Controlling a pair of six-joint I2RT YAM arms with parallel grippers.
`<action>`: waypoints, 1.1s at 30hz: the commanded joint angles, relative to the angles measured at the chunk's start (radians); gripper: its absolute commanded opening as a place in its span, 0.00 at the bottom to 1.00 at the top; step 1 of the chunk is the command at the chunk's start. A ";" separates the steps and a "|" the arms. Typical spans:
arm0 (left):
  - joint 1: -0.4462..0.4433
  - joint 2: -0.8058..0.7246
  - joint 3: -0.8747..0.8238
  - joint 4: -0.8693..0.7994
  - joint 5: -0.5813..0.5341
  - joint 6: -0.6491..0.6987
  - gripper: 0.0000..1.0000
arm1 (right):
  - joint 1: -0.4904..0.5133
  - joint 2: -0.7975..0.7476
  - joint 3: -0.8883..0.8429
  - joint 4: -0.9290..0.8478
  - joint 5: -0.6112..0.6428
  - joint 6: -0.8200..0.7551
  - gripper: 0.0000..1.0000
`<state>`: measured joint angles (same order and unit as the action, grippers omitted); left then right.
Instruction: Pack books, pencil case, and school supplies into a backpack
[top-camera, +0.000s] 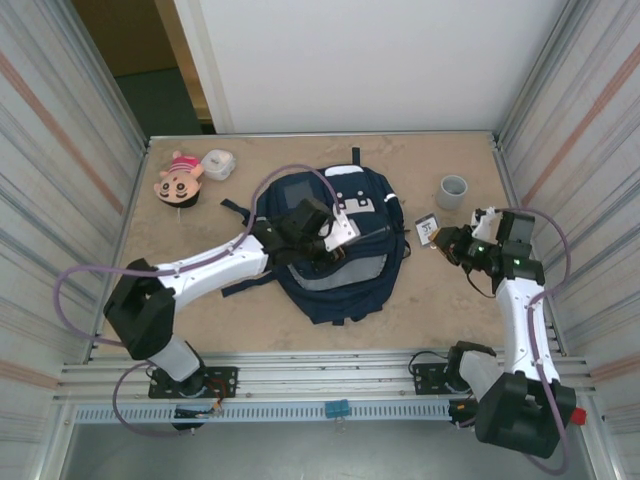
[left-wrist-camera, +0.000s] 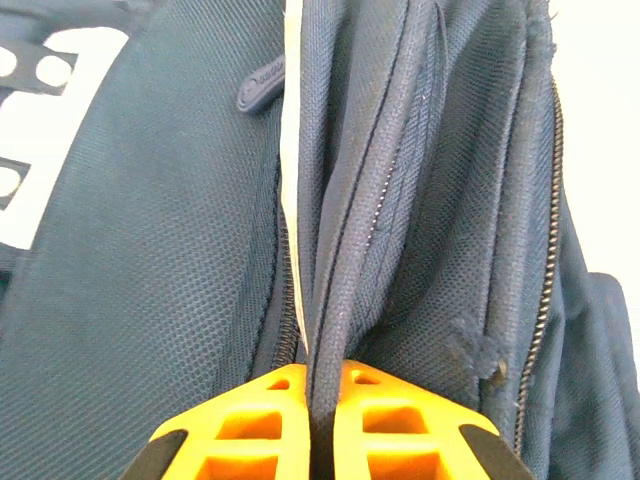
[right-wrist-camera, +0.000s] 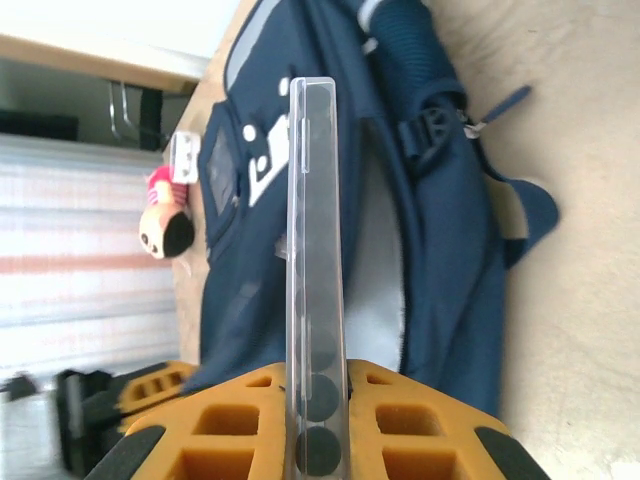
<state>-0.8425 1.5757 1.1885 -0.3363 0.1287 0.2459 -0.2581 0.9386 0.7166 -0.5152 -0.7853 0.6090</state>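
Navy backpack (top-camera: 335, 285) lay mid-table, left gripper (left-wrist-camera: 322, 395) clamped on its zipper-edge fold (left-wrist-camera: 335, 240); right gripper (right-wrist-camera: 318, 420) pinched clear packet (right-wrist-camera: 315, 240) off to bag's right. Risk: thin fold could've slipped free (slick nylon), opening flopping shut.

Left wrist view. Navy backpack (left-wrist-camera: 150, 300) fabric covers nearly the whole frame. A white patch (left-wrist-camera: 45, 130) with dark squares sits at the upper left, and a dark zipper pull (left-wrist-camera: 262, 85) lies just right of it near the top. A thin white stripe (left-wrist-camera: 290, 160) runs down the centre beside a raised fold (left-wrist-camera: 345, 260) edged with zipper teeth. At bottom centre, the left gripper (left-wrist-camera: 325, 415) pinches this fold between its orange fingers (left-wrist-camera: 240, 435), jaws closed against the cloth. A second zipper (left-wrist-camera: 548, 250) descends the right side. The pale table (left-wrist-camera: 600, 100) shows at the upper right.
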 joint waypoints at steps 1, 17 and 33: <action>0.042 -0.061 0.092 0.066 0.009 -0.154 0.02 | -0.016 -0.050 -0.023 -0.059 -0.069 -0.002 0.12; 0.164 -0.071 0.180 0.159 0.151 -0.341 0.01 | 0.616 -0.065 -0.247 0.569 0.352 0.570 0.16; 0.190 -0.112 0.167 0.247 0.171 -0.430 0.01 | 0.891 0.530 -0.134 1.174 0.784 0.775 0.16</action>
<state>-0.6636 1.5444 1.3087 -0.2337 0.2657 -0.1555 0.6167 1.4040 0.5270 0.4961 -0.0925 1.3296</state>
